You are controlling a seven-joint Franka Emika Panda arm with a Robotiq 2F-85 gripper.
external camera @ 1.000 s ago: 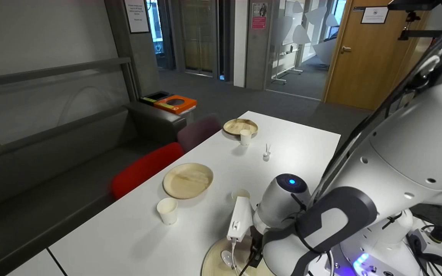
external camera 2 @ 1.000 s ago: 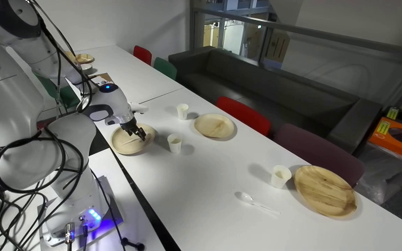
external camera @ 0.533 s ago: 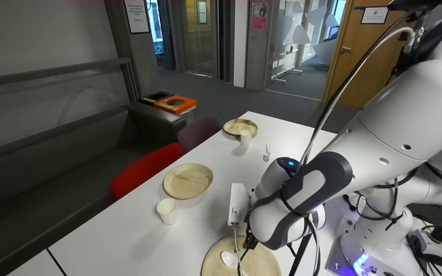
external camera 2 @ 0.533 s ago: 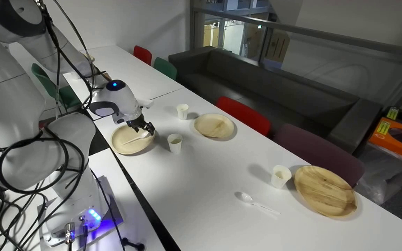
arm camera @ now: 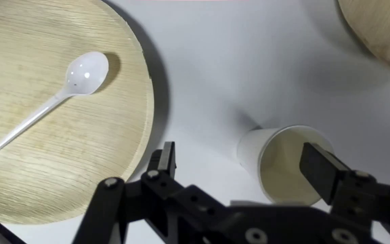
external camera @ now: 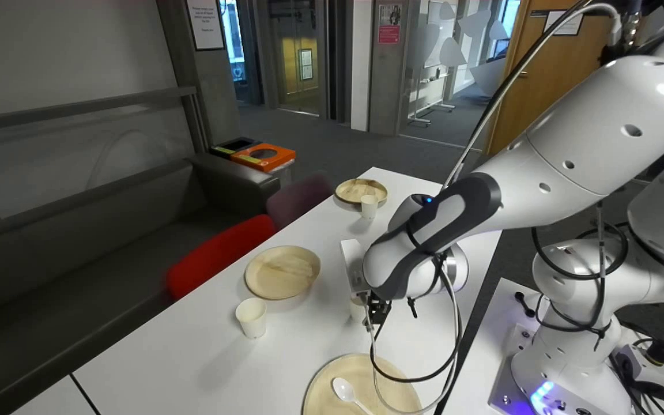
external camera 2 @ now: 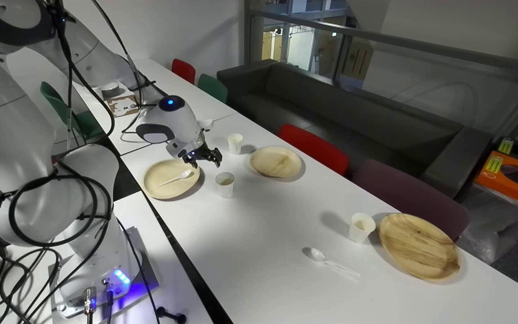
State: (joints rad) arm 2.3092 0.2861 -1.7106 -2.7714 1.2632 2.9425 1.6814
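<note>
With gripper spread wide, hangs over the table, right of the spoon on a plate in the wrist view, with the cup partly hidden behind the right-hand finger, seemingly just below.

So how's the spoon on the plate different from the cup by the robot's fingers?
The spoon lies on the plate, while the cup stands upright on the table. The spoon is long and thin; the cup is round and hollow. The spoon looks shiny white, the cup creamier inside. Both are pale.
</note>
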